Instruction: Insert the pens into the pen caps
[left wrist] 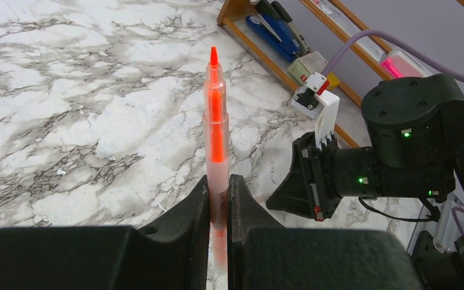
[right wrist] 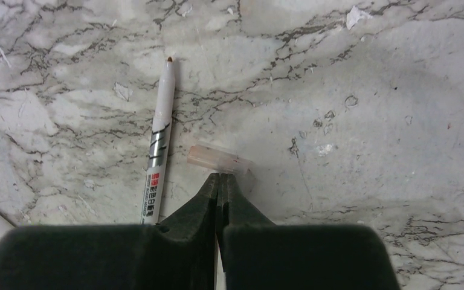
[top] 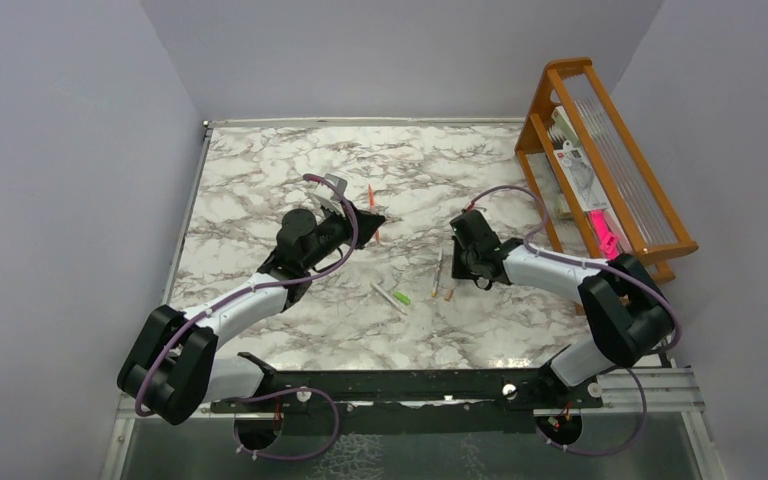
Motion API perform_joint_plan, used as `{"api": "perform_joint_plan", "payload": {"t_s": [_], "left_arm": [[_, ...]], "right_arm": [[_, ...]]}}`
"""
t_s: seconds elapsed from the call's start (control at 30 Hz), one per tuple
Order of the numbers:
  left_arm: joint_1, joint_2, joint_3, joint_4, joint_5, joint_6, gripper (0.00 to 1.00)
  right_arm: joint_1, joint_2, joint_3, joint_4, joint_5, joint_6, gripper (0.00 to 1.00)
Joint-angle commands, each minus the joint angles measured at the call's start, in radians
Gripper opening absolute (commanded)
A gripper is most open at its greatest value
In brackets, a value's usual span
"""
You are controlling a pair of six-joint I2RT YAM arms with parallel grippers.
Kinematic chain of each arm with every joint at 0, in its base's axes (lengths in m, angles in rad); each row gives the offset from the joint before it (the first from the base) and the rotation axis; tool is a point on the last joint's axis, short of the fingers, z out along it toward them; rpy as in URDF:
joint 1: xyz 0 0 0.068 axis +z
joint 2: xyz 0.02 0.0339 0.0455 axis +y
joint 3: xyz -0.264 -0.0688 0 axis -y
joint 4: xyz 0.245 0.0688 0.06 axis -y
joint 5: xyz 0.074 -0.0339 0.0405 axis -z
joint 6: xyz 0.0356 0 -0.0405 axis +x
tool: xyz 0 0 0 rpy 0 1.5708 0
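Holding orange pen [left wrist: 216,130] by lower barrel in left gripper [left wrist: 219,187], clamped tight, tip at 12 o'clock, off the table [right wrist: 368,90]. Tan cap [right wrist: 217,159] lying flat at 12 o'clock, just beyond right gripper [right wrist: 219,178]; pinched shut, apparently empty. Open, straddle cap mid-length, lift, line mouth up with tip. Avoid nudging white pen [right wrist: 159,163] at 10 o'clock.

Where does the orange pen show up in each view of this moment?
Top external: orange pen just left of centre, at the left jaws.
Left wrist: middle of the picture, tip pointing up, clamped between the jaws.
Right wrist: not in it.
Shared landmark: the marble tabletop in all three; the wooden rack in the first two.
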Motion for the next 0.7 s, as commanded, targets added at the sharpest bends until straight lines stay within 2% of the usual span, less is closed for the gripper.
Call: {"api": "perform_joint_plan", "payload": {"t_s": [0.0,0.3,0.67], "left_arm": [[-0.009,0.017,0.014,0.017,-0.011,0.004,0.00],[-0.009,0.022,0.015,0.016,-0.006,0.003,0.00],[-0.010,0.039,0.023,0.016,0.000,0.000,0.00]], "right_arm": [[-0.009,0.047,0.047,0.013,0.087,-0.014,0.01],[-0.017,0.091,0.103,-0.022,0.120,-0.027,0.02],[-0.045,0.059,0.064,-0.031,0.133,-0.009,0.06]]}}
